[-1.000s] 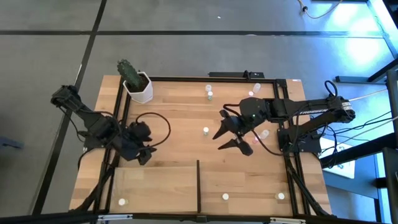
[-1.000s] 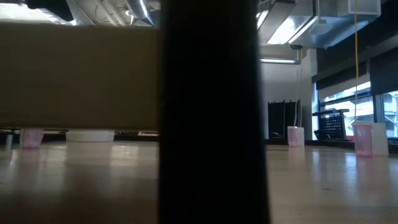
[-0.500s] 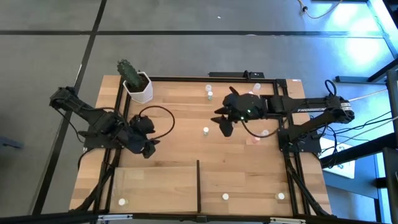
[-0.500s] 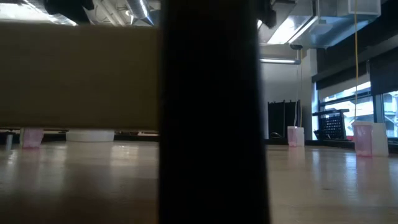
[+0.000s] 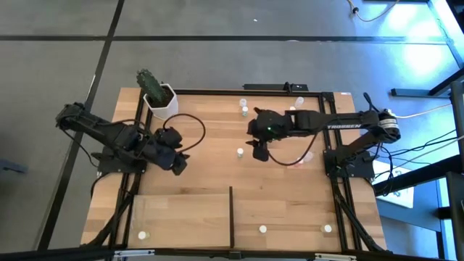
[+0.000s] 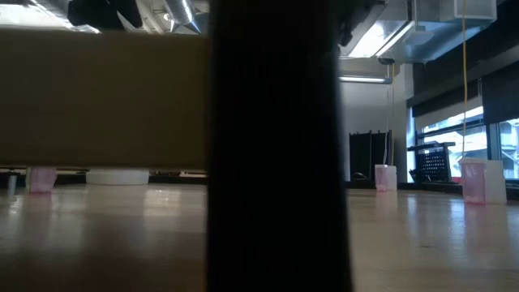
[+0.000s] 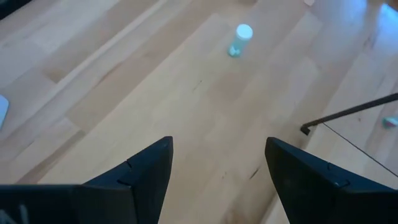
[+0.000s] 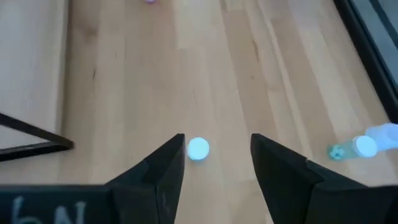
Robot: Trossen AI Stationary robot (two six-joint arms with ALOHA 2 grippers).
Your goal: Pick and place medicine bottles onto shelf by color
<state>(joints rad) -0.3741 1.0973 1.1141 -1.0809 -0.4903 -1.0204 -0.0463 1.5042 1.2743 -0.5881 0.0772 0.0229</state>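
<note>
- The right gripper has its fingers apart and empty, right above a small bottle with a round white cap.
- The bottle stands alone mid-tabletop, well away from the shelf.
- This looks like the reach step; next, drop lower and squeeze.
- The left gripper waits nearby, fingers wide.

The only readable lettering is the white brand word "TROSSEN" printed along the right arm in the high view. In the right wrist view, pale marks show at the bottom left corner on the dark gripper body, but they are cut off and cannot be read. Nothing else carries legible text, numbers or signs.
</note>
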